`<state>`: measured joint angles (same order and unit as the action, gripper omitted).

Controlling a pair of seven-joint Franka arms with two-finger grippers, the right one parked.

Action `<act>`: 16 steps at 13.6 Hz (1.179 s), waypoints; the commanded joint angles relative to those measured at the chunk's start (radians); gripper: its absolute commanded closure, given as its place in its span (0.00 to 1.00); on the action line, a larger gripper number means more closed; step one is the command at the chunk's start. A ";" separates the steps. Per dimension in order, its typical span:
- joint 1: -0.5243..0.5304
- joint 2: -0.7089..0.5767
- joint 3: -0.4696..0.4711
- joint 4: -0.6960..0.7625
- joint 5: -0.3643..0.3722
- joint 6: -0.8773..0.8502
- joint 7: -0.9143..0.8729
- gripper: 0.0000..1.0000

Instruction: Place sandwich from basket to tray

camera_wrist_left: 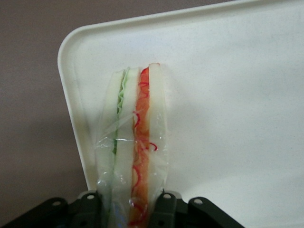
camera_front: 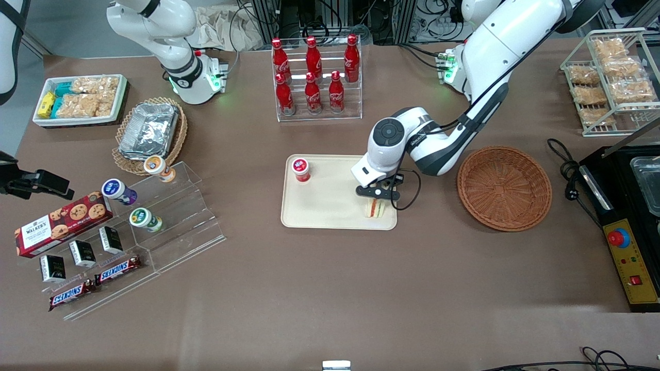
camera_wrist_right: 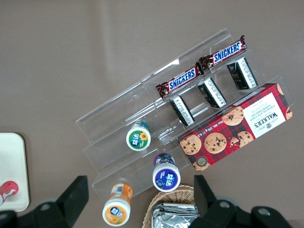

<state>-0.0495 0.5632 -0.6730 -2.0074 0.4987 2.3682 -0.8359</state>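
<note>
The sandwich, a plastic-wrapped wedge of white bread with green and orange-red layers, stands on edge at the tray's corner nearest the front camera, on the basket's side. My gripper is directly above it and opening to let it go, one black finger on each side of the wrap. The cream tray lies mid-table. The reddish-brown wicker basket sits beside the tray toward the working arm's end, with nothing in it.
A red-lidded cup stands on the tray's corner farthest from the sandwich. A cola bottle rack is farther from the camera. An acrylic step stand with snacks lies toward the parked arm's end. A black appliance borders the basket.
</note>
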 commanded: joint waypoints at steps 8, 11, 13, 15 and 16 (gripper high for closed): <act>0.128 -0.140 -0.065 0.580 -0.190 -0.732 0.171 0.00; 0.273 -0.259 -0.069 0.587 -0.282 -0.771 0.320 0.00; 0.284 -0.372 0.092 0.595 -0.434 -0.867 0.571 0.00; 0.126 -0.469 0.446 0.543 -0.526 -0.876 0.737 0.00; 0.069 -0.511 0.580 0.515 -0.567 -0.876 0.808 0.00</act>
<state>0.1540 0.1541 -0.3606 -1.4055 0.0107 1.4878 -0.1569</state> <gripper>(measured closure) 0.000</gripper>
